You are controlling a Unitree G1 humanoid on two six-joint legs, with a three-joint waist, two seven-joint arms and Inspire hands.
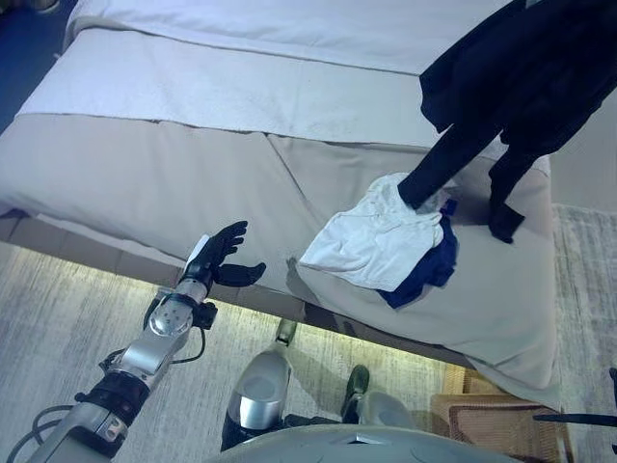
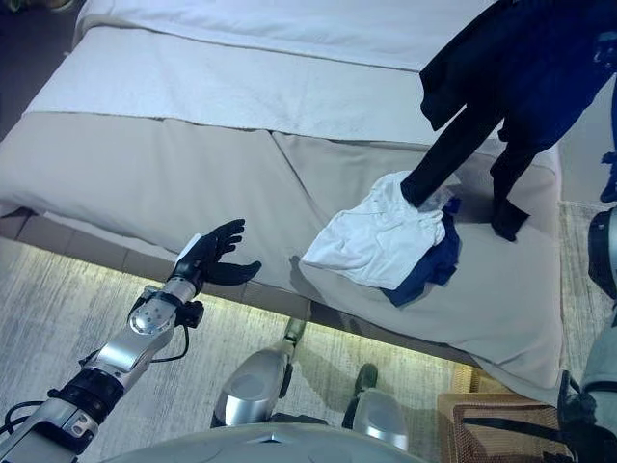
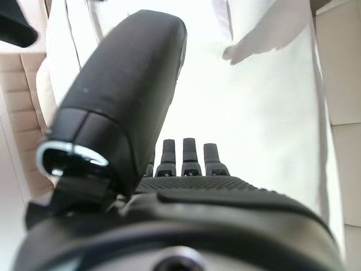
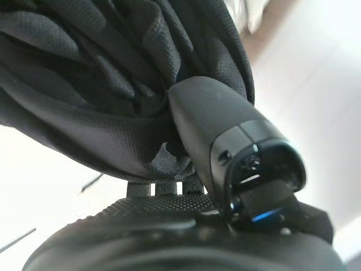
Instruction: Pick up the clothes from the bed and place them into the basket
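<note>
My right hand (image 4: 169,237) is shut on a black garment (image 1: 521,77). It holds the garment up above the bed's right side, with the thumb (image 4: 220,124) pressed into the cloth (image 4: 113,73). The garment's sleeves hang down, and one reaches a white garment (image 1: 371,241) lying on the bed (image 1: 174,183). A blue garment (image 1: 429,270) lies partly under the white one. My left hand (image 1: 220,253) is open and empty at the bed's front edge, left of the clothes. Its straight fingers (image 3: 190,155) point toward the bed.
A woven basket (image 2: 501,429) stands on the floor at the lower right, below the bed's front corner. The bed has a beige cover and a white sheet (image 1: 289,29) at the far end. A pale rug (image 1: 58,318) lies in front of the bed.
</note>
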